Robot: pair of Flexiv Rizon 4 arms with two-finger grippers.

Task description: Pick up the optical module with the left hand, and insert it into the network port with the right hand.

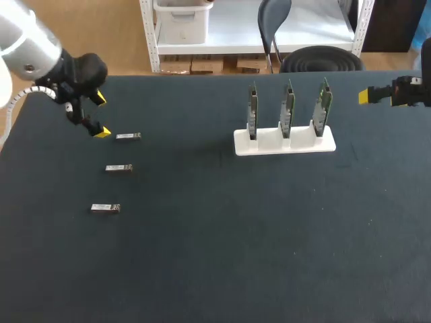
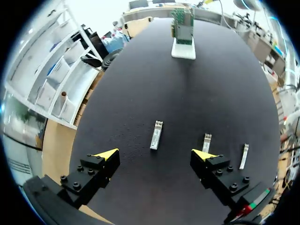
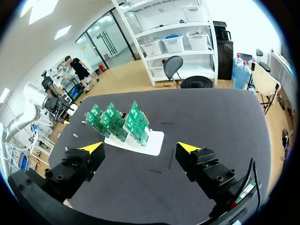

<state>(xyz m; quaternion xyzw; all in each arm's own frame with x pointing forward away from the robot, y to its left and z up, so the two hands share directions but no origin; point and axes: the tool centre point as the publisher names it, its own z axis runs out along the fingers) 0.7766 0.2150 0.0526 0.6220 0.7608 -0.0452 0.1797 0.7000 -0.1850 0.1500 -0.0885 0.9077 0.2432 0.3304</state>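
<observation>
Left gripper (image 2: 155, 154) spread; optical module (image 2: 156, 135) just ahead, seemingly untouched.

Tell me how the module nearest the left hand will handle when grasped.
The module looks like a small metal bar: probably rigid and light. Flat and boxy, it shouldn't roll. Its shiny sides might slip in the left hand.

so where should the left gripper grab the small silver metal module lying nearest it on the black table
Probably its two long sides, near mid-length, coming down from above. The small silver metal module lies flat on the black table, its long axis pointing straight ahead of the left gripper, whose open fingers stand wider than its narrow width.
</observation>
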